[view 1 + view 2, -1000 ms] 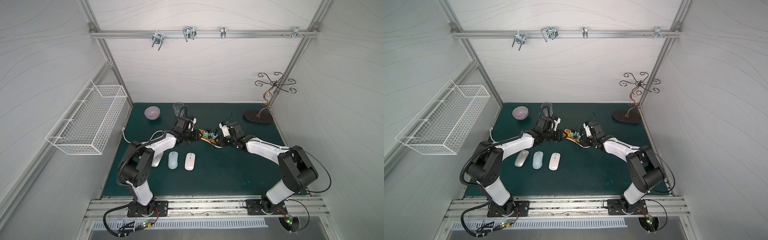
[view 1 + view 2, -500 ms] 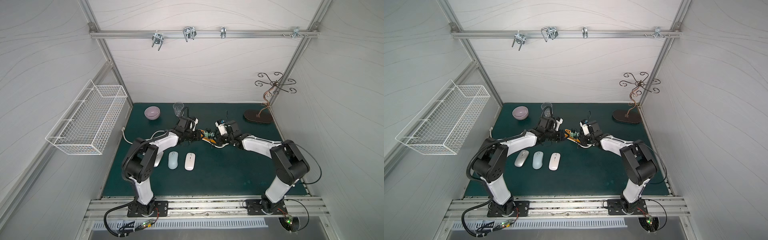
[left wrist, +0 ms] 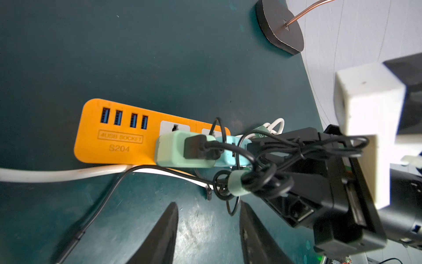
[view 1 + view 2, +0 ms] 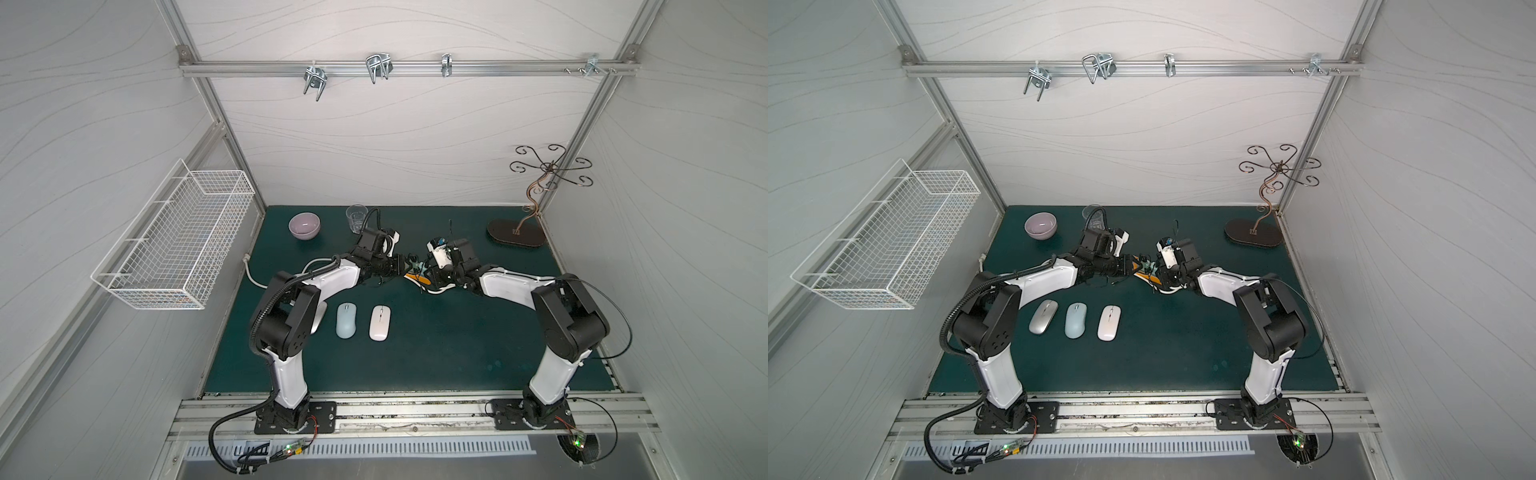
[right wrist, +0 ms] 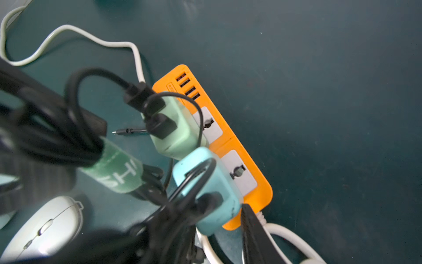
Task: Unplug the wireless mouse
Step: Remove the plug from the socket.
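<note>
Now | left claw (image 3: 207, 205) parted near strip (image 3: 114, 146); right claw (image 4: 424, 274) perhaps at blue adapter (image 5: 219, 180)

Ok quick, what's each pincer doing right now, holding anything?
Left pincer: open, empty.
Right pincer: at the blue adapter; grip cannot be told.

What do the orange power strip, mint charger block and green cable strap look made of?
Orange power strip: hard moulded plastic, satin finish, with lettering moulded into the face.
Mint charger block: smooth plastic with a slight sheen and rounded edges.
Green strap: probably woven hook-and-loop fabric. It has a fuzzy surface and printed white letters, though it is blurred.
</note>
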